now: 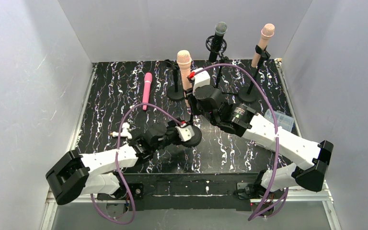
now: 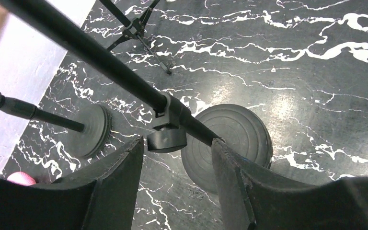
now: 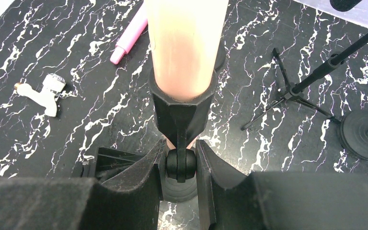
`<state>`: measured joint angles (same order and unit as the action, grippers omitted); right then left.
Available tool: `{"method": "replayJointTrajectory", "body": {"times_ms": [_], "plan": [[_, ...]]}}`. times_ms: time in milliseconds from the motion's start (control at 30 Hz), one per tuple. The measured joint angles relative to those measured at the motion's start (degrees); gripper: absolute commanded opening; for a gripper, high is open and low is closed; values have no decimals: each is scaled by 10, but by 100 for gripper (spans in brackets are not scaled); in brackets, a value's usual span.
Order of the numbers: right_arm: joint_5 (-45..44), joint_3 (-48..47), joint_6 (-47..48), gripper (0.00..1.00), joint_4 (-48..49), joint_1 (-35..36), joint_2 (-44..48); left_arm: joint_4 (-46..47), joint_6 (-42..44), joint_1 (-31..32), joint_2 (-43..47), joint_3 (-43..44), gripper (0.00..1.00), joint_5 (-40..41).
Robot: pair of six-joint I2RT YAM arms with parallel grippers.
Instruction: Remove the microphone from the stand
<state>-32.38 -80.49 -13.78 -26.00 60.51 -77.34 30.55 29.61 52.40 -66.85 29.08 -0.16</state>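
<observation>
A beige microphone [image 1: 184, 61] stands in a black clip on a stand whose round base [image 1: 195, 137] sits mid-table. In the right wrist view the microphone [image 3: 186, 43] fills the top, held in the clip [image 3: 182, 108]. My right gripper [image 1: 195, 98] [image 3: 181, 164] is shut on the clip's black ball joint just below the microphone. My left gripper [image 1: 186, 132] [image 2: 178, 149] is open, beside the stand's pole [image 2: 100, 53]. Its fingers straddle the pole's collar [image 2: 166, 136] well above the base [image 2: 235, 139], and the right finger [image 2: 235, 182] is next to the pole.
A pink microphone [image 1: 147, 89] lies at the back left. An empty stand [image 1: 175, 82], a black microphone on a tripod [image 1: 219, 34] and another beige microphone on a stand [image 1: 264, 42] stand at the back. A small white part [image 1: 120, 131] lies left; a clear box [image 1: 280, 119] lies right.
</observation>
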Motion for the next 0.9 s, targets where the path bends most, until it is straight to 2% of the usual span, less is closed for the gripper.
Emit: {"method": "replayJointTrajectory", "body": {"times_ms": [100,233,600,767,900], "plan": [[0,-1,1,1,-1,0,-1,20,17,7,-19,-5,50,10],[2,-3,1,1,-4,0,-1,39,29,10,-31,-5,43,20],[0,-3,1,1,-5,-1,-2,68,31,11,-50,-5,14,36],[0,-3,1,1,-5,-1,-2,59,5,11,-49,0,7,39],[-1,-3,1,1,-5,-1,-2,16,-51,8,-45,21,4,38]]}}
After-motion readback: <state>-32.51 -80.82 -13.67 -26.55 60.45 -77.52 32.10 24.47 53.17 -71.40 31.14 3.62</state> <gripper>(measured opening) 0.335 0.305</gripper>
